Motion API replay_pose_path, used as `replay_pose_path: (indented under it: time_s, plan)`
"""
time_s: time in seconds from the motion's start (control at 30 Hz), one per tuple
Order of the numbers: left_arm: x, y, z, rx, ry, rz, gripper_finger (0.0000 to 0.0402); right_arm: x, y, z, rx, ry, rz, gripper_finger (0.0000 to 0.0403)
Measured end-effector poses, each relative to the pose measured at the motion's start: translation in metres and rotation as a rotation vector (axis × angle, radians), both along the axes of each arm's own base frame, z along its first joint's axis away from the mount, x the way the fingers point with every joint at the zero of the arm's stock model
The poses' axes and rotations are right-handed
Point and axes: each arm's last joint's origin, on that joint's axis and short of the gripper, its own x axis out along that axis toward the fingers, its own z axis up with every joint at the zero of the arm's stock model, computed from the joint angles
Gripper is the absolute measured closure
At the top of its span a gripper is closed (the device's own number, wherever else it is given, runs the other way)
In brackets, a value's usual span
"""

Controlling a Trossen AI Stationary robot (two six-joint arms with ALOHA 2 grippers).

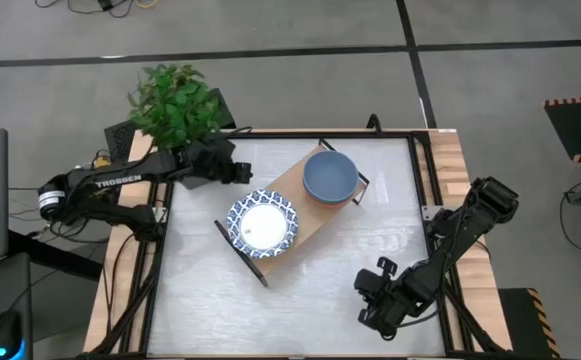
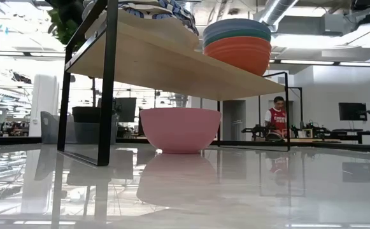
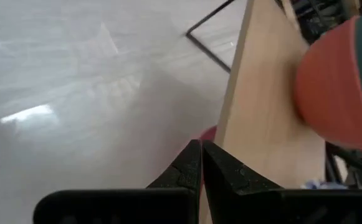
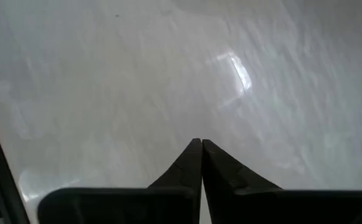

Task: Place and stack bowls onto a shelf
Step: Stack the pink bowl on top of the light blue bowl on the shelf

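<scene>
**Both grippers closed and empty; bowls rest on the shelf, one beneath it**

The left gripper (image 1: 240, 172) hangs at about ten o'clock, well above the tabletop (image 1: 210, 290), fingers pressed together on nothing, just beside the shelf (image 1: 295, 180). The right gripper (image 1: 375, 290) hangs near five o'clock, well apart from the shelf, also closed and empty.

On the shelf stand two stacks: patterned bowls (image 1: 263, 224) toward seven o'clock, and a blue-topped stack (image 1: 330, 175) toward one o'clock, which the low view shows as blue, green and red bowls. A pink bowl (image 2: 180, 129) stands on the tabletop under the shelf board.

Judging from this, stacking looks nearly done or done, with both arms drawn back. If the pink bowl is still to go up, the next move calls for opening a gripper and reaching in under the board, clear of the frame.
</scene>
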Motion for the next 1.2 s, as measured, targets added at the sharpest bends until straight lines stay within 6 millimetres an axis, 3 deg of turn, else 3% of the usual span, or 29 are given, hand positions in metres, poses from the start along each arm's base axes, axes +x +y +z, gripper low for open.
replay_pose_path:
  time_s: [0.13,0.3,0.53,0.67,0.97,1.2]
  plan:
    - [-0.002,-0.009,-0.006,-0.013,0.086,0.025,0.0402,-0.001,-0.002,0.0,-0.027,0.003,-0.004,0.0361]
    - [-0.004,-0.014,-0.013,-0.014,0.129,0.058,0.0401,-0.002,-0.005,0.0,-0.07,-0.003,-0.012,0.0379]
    - [-0.013,-0.026,-0.048,-0.105,0.183,0.116,0.0401,-0.003,-0.006,-0.001,-0.087,0.002,-0.017,0.0369]
    - [-0.015,-0.022,-0.061,-0.109,0.109,0.143,0.0401,-0.003,-0.006,-0.001,-0.084,0.002,-0.022,0.036]
    - [-0.028,-0.012,-0.084,-0.118,0.166,0.209,0.0401,-0.003,-0.006,-0.001,-0.08,0.004,-0.025,0.0382]
    - [-0.032,-0.008,-0.094,-0.079,0.172,0.193,0.0401,-0.003,-0.006,-0.001,-0.076,0.003,-0.034,0.0363]
